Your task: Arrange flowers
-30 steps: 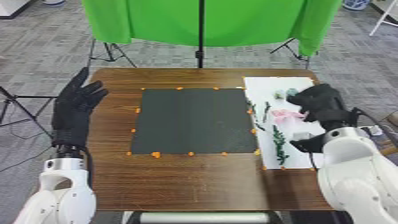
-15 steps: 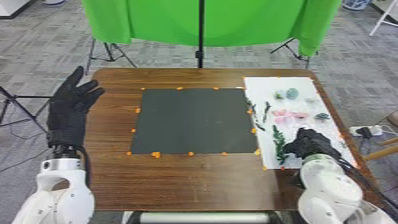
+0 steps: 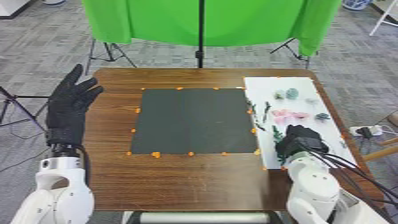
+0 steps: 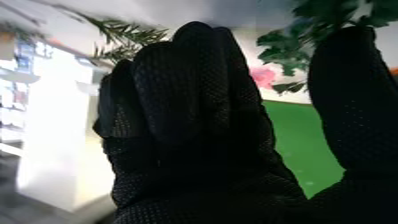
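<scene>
My right hand (image 3: 300, 140) is over the lower part of the white sheet, partly covering a long green leafy stem (image 3: 277, 135). In the right wrist view the fingers of my right hand (image 4: 191, 110) are curled and the thumb stands apart, with green leaves (image 4: 289, 47) near the thumb's tip and a pink flower (image 4: 264, 76) beyond. Pink flowers (image 3: 282, 116) lie mid-sheet, with blue-green pieces (image 3: 292, 93) above them and dark thin stems (image 3: 266, 111) at the left. A black rectangular mat (image 3: 194, 121) lies beside the sheet. My left hand (image 3: 67, 109) stays open at the table's left edge.
The brown table (image 3: 195, 187) carries orange tabs along the edges of mat and white sheet (image 3: 274, 86). A green cloth (image 3: 249, 25) hangs on stands behind the table. A white power strip (image 3: 366, 131) is beyond the right edge.
My right hand has come down from the upper right of the sheet to its lower part, then slightly left over the leafy stem. My left hand has barely shifted.
</scene>
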